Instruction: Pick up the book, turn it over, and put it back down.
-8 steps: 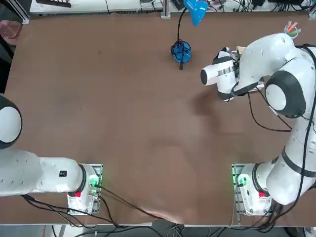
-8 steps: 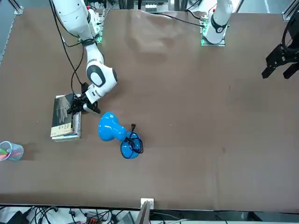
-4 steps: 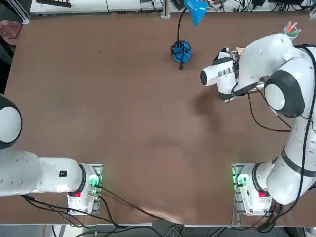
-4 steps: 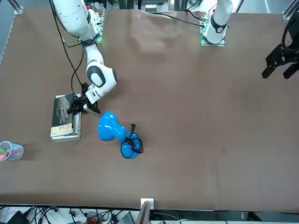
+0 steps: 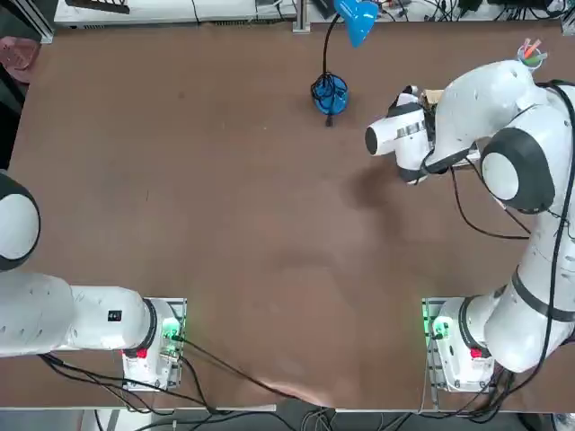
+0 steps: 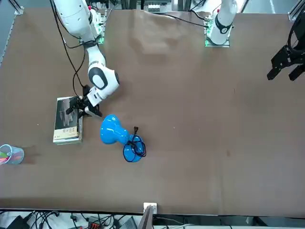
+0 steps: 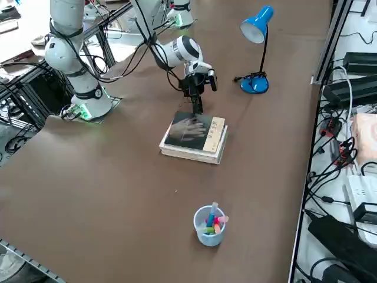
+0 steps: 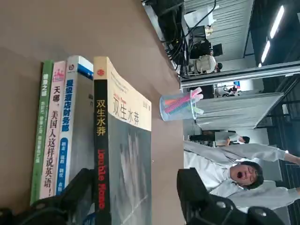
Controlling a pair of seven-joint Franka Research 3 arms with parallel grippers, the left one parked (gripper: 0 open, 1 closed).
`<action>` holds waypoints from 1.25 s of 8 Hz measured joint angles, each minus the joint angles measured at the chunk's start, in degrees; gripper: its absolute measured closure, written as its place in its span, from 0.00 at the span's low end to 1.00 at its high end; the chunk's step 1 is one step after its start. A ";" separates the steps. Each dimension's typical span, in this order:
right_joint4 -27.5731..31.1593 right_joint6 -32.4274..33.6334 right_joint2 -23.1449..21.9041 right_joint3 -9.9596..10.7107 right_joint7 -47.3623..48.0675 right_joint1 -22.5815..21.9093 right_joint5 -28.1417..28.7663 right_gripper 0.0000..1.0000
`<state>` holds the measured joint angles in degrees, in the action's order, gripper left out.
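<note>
The book (image 7: pixel 191 132) lies dark grey cover up, with a pale hand-like image, on top of a small stack of books on the brown table. In the front view the book (image 6: pixel 66 125) sits near the table's left side. My right gripper (image 7: pixel 197 109) is down at the book's end nearest the arm, also seen as the right gripper (image 6: pixel 76 109). In the wrist view the book's black spine and cover (image 8: pixel 131 154) run between my fingers (image 8: pixel 77 190). The gripper (image 8: pixel 136 197) is open, with a gap beside the cover. From above, my arm hides most of the book.
Under the top book lie other books (image 8: pixel 75 117) with white, pink and green spines. A blue desk lamp (image 6: pixel 114 131) with a round base (image 6: pixel 133 151) stands close beside the gripper. A clear cup of coloured pens (image 7: pixel 210 225) stands beyond the stack. A person (image 8: pixel 225 168) is in the room behind.
The gripper has edged slightly further onto the book's end, and the top book has shifted a little in the front view. The arm otherwise holds its pose.
</note>
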<state>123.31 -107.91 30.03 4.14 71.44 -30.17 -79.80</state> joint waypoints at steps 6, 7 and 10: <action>1.92 -7.35 -5.03 0.81 0.06 2.98 0.00 0.00; 2.58 -10.49 -5.92 0.88 0.10 4.21 0.00 0.00; 5.65 -16.43 -9.62 0.90 0.23 6.62 0.00 0.00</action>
<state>128.96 -124.34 20.41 5.04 71.67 -23.55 -79.80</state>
